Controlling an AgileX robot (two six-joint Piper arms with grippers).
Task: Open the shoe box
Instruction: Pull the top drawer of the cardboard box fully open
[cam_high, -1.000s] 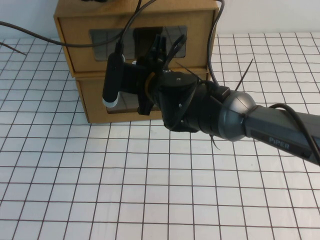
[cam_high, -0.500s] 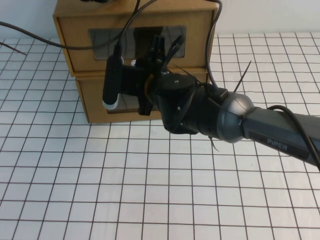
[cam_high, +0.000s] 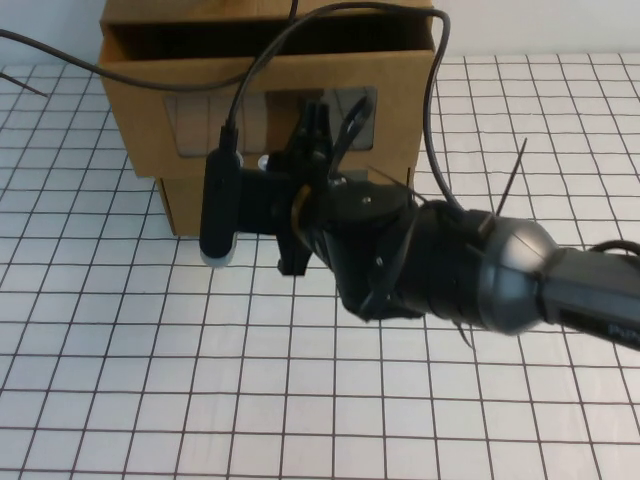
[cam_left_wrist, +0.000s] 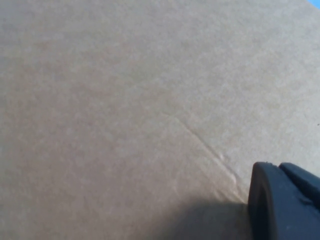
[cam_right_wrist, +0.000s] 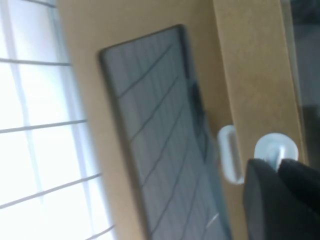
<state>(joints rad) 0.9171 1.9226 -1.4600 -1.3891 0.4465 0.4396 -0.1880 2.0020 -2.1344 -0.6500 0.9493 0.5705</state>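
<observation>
The right pincer (cam_high: 320, 118) reaches from the right arm to the front of the upper shoe box (cam_high: 140, 110). Its jaws are drawn together on a small clear knob (cam_right_wrist: 275, 146) at the edge of the front panel (cam_high: 400, 90) (the knob peeks out just past the black tips in the right wrist view). Beside the knob runs the panel's dark window (cam_right_wrist: 160, 135), which mirrors the table's grid. Behind the pincer, the panel's top edge stands away from the box body, and a dark gap (cam_high: 260, 38) shows between them; whether the panel tips or slides I cannot tell. Below the pincer a second cardboard box (cam_high: 180, 205) carries the shoe box, and both stand at the far side of the white gridded table (cam_high: 120, 380). The left pincer (cam_left_wrist: 285, 200) does not show in the high view. Its wrist view has it close against plain brown cardboard (cam_left_wrist: 125, 100), and whether it is apart or together I cannot tell.
</observation>
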